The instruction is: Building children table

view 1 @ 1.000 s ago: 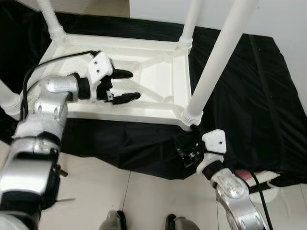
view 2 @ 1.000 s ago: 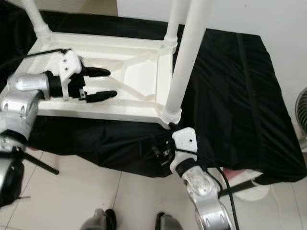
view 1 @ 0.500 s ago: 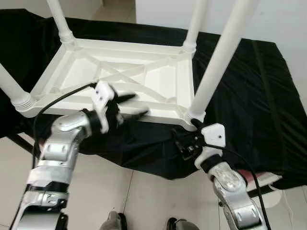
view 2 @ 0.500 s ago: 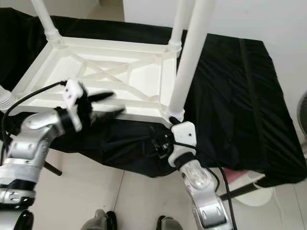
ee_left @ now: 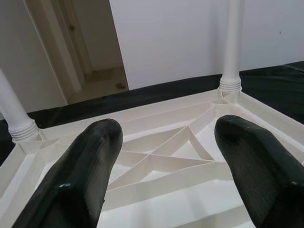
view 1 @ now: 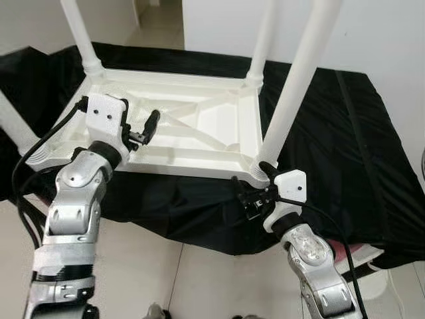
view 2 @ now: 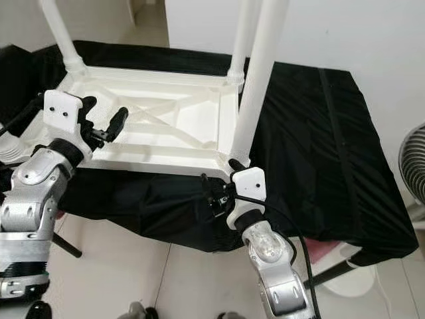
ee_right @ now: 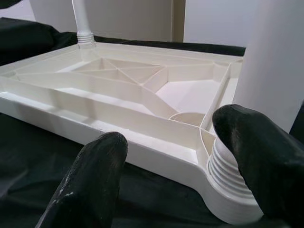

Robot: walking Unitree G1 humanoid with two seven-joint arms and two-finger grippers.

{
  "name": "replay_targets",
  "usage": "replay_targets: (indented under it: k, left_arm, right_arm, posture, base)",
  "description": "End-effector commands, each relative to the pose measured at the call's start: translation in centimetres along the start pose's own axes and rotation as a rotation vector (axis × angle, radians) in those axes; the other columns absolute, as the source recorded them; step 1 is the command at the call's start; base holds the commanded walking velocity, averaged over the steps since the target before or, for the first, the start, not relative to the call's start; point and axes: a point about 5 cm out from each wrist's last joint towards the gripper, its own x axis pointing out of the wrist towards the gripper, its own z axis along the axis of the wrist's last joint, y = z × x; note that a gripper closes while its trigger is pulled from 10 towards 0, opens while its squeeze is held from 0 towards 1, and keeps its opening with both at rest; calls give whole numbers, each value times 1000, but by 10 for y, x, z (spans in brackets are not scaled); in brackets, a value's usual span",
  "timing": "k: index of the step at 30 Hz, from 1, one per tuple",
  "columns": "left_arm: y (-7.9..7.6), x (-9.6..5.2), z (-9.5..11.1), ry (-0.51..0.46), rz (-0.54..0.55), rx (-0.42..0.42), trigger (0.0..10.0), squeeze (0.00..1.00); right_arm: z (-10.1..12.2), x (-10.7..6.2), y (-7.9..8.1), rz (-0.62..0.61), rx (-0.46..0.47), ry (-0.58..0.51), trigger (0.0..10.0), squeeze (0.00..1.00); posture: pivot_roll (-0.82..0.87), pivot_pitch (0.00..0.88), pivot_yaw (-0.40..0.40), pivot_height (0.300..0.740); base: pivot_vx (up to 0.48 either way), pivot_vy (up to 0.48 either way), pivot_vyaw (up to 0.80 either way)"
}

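A white plastic children's table [view 1: 199, 143] lies upside down on a black cloth, its ribbed underside [ee_left: 161, 156] facing up. Its legs stand upward, one at the near right corner [view 1: 295, 86]. My left gripper [view 1: 141, 129] hovers open over the near left part of the underside with nothing between its fingers [ee_left: 90, 171]. My right gripper [view 1: 250, 197] is open, low at the near right corner. Its fingers [ee_right: 90, 180] sit either side of the threaded leg socket [ee_right: 232, 190] without closing on it.
The black cloth [view 1: 345, 146] covers a low surface that drops off at the front to a tiled floor [view 1: 199, 279]. A fan [view 2: 415, 159] stands at the far right, and a white wall and a doorway [ee_left: 71, 52] lie behind.
My left gripper has turned above the table's near left underside, fingers now pointing away. The camera has shifted. The right gripper stays at the near right corner.
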Motion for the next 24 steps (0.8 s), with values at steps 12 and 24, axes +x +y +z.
replay_targets:
  k: [12,24]
  left_arm:
    - [-14,-12,-5,96,-187,198,10000,0]
    - [-35,-11,12,114,-630,133,10000,0]
  right_arm:
    - [-10,0,-43,-104,-42,37,10000,0]
    - [-4,34,-79,116,19,67,10000,0]
  posture:
    - [-110,32,33,740]
    - [-88,53,32,740]
  base:
    - [0,0,0]
    - [0,0,0]
